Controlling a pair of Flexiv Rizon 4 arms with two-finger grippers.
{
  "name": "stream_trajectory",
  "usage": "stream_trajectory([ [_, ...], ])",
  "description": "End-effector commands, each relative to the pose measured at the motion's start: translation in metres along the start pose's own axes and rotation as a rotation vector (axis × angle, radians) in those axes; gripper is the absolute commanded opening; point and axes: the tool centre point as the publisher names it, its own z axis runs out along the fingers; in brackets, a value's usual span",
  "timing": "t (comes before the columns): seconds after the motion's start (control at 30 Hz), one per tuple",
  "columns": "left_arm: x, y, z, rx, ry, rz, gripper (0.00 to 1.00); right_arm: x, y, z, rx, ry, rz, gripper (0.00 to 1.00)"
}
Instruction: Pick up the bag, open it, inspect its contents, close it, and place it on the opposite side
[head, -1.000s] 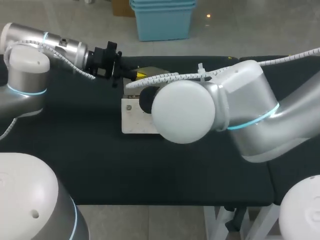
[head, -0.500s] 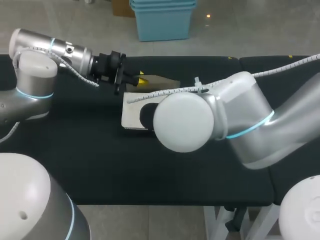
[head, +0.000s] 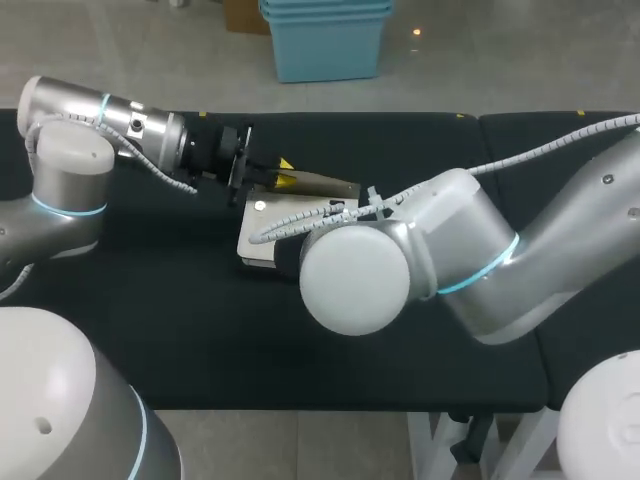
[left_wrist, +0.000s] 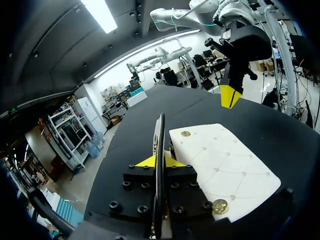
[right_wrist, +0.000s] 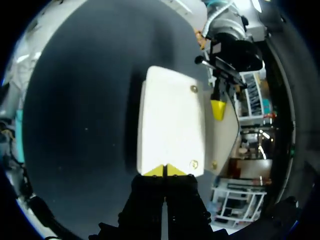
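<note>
our left gripper is clamped on the flap of the bag. its yellow tips press the thin panel from both sides and hold it up on edge, away from the bag's body. the bag is cream and quilted. it lies on the black table, left of the table's middle in the head view and toward its far edge. we cannot tell whether its near edge is raised a little. a brass snap on the body is bare, so the closure is undone. our right gripper hangs just past the end of the bag opposite the left gripper. its tips are pressed together with nothing seen between them, and it looks apart from the bag.

we judge the opening step to be in hand and nearly made, with the flap up and the snaps free. the contents show in no view, so we count the inspection as not yet done. after it come closing the flap onto the snaps and carrying the bag to the table's other side, which we take to be the right.
</note>
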Motion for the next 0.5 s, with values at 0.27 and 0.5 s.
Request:
stream_trajectory([
  [0.27, 0.004, 0.012, 0.002, -0.023, 0.005, -0.036, 0.0, 0.018, -0.008, 0.016, 0.007, -0.129, 0.048, 0.45],
  [0.5, 0.003, 0.023, 0.006, -0.026, 0.006, -0.052, 0.0, 0.019, -0.007, 0.019, -0.003, -0.161, 0.057, 0.46],
])
